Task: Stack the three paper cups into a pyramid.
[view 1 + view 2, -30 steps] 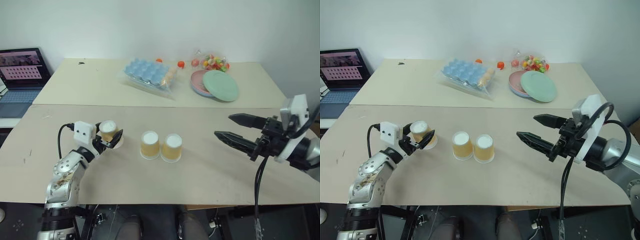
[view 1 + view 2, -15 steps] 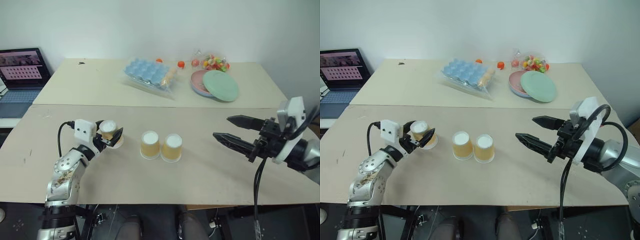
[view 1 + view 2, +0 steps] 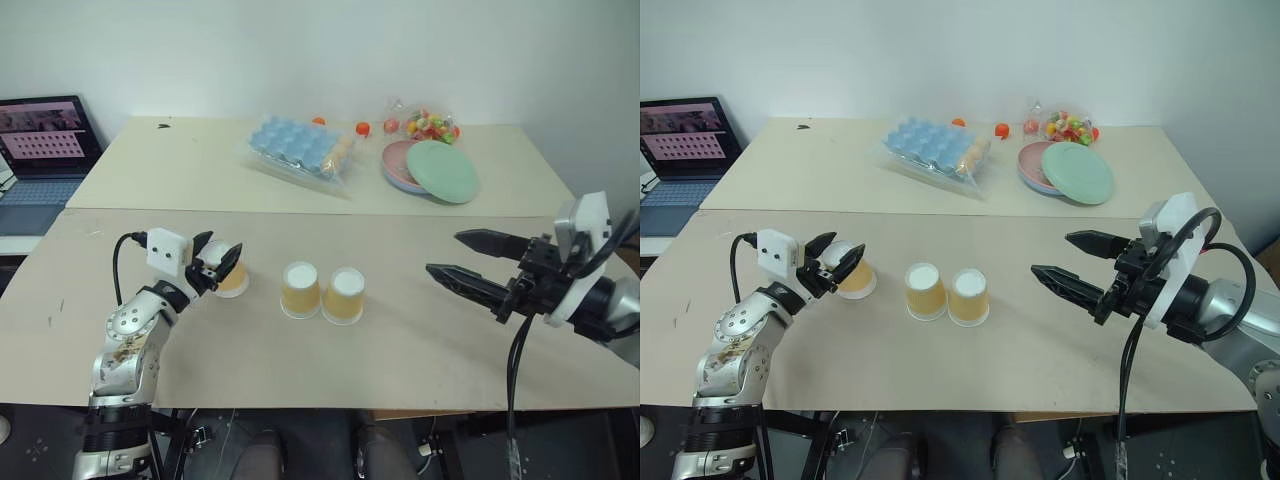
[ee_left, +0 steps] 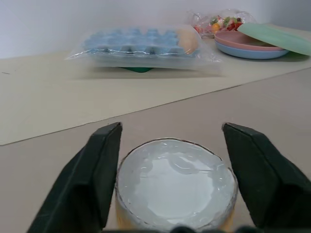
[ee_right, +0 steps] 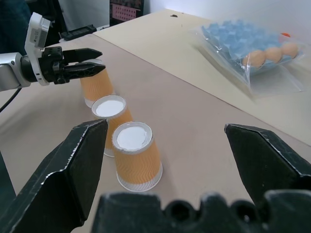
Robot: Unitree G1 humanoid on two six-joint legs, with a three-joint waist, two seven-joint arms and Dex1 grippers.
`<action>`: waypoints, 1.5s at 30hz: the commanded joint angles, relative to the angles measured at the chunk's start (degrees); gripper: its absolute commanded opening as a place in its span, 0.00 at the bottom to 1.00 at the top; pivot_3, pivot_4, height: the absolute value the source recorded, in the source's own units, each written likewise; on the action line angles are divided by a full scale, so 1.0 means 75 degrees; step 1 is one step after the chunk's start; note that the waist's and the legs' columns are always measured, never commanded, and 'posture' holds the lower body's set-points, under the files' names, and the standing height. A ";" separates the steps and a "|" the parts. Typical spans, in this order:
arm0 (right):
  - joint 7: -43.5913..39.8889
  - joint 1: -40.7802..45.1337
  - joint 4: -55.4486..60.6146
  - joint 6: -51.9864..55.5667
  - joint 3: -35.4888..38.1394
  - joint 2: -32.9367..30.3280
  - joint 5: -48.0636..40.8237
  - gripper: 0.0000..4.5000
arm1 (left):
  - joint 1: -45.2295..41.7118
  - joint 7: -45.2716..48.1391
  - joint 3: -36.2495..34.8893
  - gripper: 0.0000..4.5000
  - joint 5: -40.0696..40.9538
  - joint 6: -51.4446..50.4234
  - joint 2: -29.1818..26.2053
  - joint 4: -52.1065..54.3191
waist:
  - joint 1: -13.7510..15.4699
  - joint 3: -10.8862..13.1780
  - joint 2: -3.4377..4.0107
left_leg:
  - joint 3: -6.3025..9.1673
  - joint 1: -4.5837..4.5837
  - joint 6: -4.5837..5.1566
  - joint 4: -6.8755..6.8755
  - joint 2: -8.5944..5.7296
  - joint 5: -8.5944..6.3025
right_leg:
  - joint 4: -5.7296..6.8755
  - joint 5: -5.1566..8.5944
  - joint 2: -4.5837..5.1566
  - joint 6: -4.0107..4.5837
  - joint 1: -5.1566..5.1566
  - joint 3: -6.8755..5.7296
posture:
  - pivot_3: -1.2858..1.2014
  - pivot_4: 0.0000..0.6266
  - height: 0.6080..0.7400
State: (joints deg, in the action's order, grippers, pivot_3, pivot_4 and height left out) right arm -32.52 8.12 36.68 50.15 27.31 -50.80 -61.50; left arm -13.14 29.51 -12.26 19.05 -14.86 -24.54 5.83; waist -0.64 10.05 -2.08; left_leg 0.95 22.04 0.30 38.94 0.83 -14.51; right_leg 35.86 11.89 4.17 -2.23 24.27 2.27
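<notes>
Three paper cups stand upside down on the near table, with orange walls and white bases up. The left cup (image 3: 232, 281) stands apart. My left gripper (image 3: 222, 256) is closing on it near its top, one black finger on each side of the white base (image 4: 175, 179). The middle cup (image 3: 300, 290) and the right cup (image 3: 343, 295) stand side by side, touching. Off to the right, my right gripper (image 3: 443, 252) hovers open and empty, pointing toward the cups.
On the far table lie a blue egg tray in a plastic bag (image 3: 298, 148), stacked pink and green plates (image 3: 432, 170) and a bag of sweets (image 3: 428, 125). A laptop (image 3: 40, 140) sits at the far left. A seam separates the two tables.
My left gripper's fingers have started closing around the top of the left cup, partly hiding its white base from the head camera. The right gripper and the other two cups have kept still.
</notes>
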 commanded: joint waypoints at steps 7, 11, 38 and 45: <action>0.0116 0.0081 0.0137 -0.0209 0.0118 -0.0004 -0.0099 1.00 | -0.0223 -0.0103 0.0055 0.54 -0.0065 0.0028 -0.0065 0.0265 | 0.0000 0.0000 0.0000 | 0.0000 -0.0002 0.0000 0.0000 0.0000 0.0000 | 0.0001 0.0000 0.0000 0.0000 -0.0001 0.0000 | 0.52 0.24 0.97; 0.0127 0.0053 0.0134 -0.0215 0.0131 -0.0005 -0.0087 1.00 | -0.0877 -0.0230 0.0074 0.54 -0.0003 -0.0150 -0.0057 0.0325 | 0.0007 0.0002 -0.0003 | 0.0002 0.0001 0.0000 0.0001 0.0000 0.0000 | 0.0001 0.0001 -0.0001 -0.0003 0.0000 -0.0001 | 0.52 0.24 0.97; 0.0543 -0.0409 0.0570 -0.0224 0.0141 0.0296 -0.0252 1.00 | -0.5445 0.3622 0.1806 0.54 0.2291 -0.3360 -0.1030 0.0115 | -0.0022 0.0011 -0.0016 | 0.0005 0.0009 0.0001 0.0002 -0.0006 0.0000 | -0.0002 0.0009 -0.0006 -0.0019 0.0004 0.0001 | 0.52 0.24 0.97; 0.0772 -0.0935 0.0940 -0.0296 0.0358 0.0482 -0.0284 1.00 | -0.5645 0.4258 0.2119 0.54 0.2442 -0.3548 -0.0813 -0.0063 | -0.0016 0.0011 -0.0017 | 0.0007 0.0016 0.0001 0.0002 -0.0006 0.0000 | -0.0005 0.0008 -0.0004 -0.0017 0.0008 0.0002 | 0.52 0.24 0.97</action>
State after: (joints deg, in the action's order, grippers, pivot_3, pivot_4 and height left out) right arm -27.30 1.48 41.63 50.14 27.57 -47.59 -62.16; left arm -53.54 60.33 3.64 36.24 -41.68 -31.03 5.03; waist -0.75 10.14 -2.21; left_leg 1.00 22.16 0.31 38.95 0.78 -14.52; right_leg 35.83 11.95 4.15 -2.36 24.32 2.28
